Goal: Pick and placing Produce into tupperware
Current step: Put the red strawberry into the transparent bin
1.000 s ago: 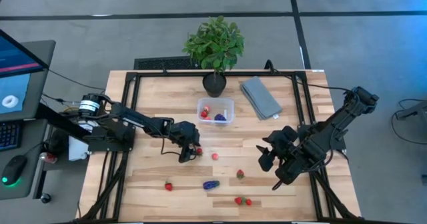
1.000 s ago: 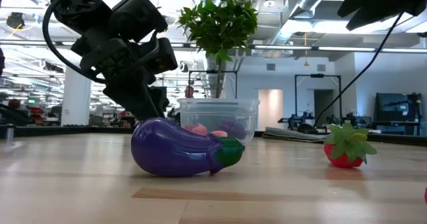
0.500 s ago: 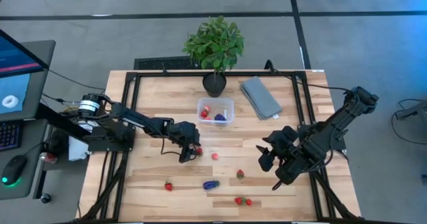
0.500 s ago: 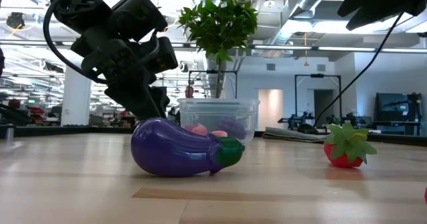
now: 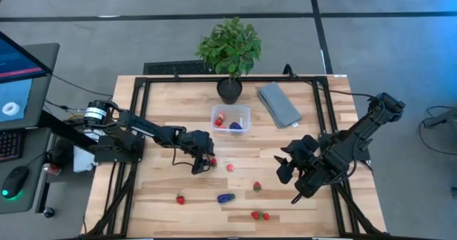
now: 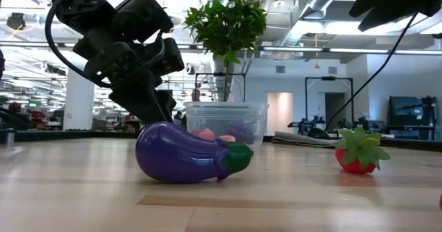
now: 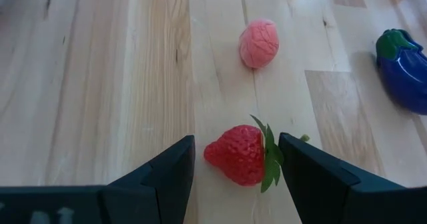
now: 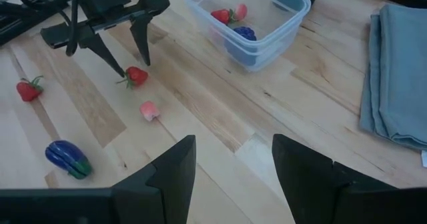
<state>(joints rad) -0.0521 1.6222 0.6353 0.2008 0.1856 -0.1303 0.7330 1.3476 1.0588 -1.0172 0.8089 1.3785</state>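
Note:
My left gripper is low over the table's middle and open. One finger stands on each side of a red strawberry that lies on its side on the wood. A gap shows at one finger, and the green top lies close to the other. A pink round piece lies just beyond. The clear tupperware stands farther back and holds a strawberry, a pink piece and a purple piece. My right gripper waits open, raised at the right.
A purple eggplant and several strawberries lie toward the near edge. A potted plant and a folded grey cloth sit at the far side. Bare wood lies at the table's left.

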